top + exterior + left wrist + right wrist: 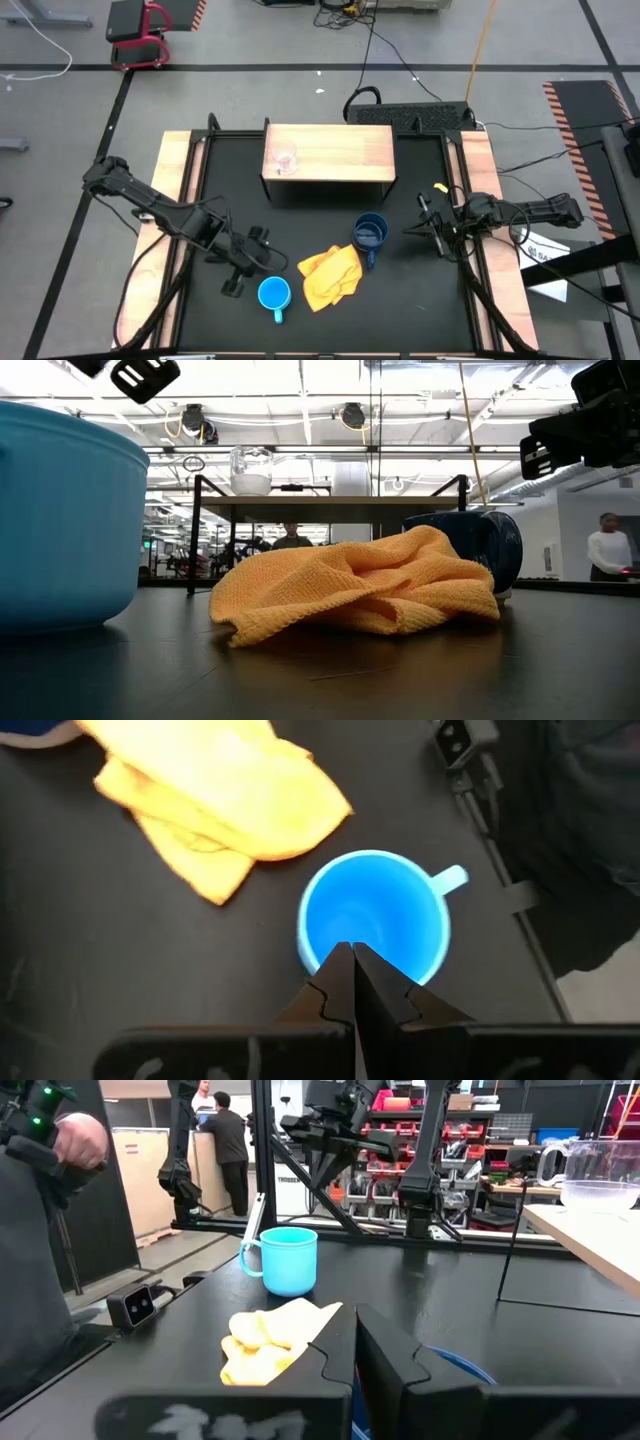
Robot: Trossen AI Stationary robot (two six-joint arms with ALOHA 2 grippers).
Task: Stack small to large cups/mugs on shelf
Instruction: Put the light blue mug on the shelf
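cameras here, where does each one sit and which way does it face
High: overhead, straight down on shelf, both arms showing.
Low: at tabletop height, level across yellow cloth; arm parts at top corners.
Left wrist: down past the left gripper, jaws shut, onto light blue mug.
Right wrist: level across table past the right gripper, jaws shut.
Both wrist views share mug and cloth.

One camera looks straight down on the worktop (320, 240); another sits level on it; each wrist camera looks past its own claw. All share the yellow cloth (330, 275).
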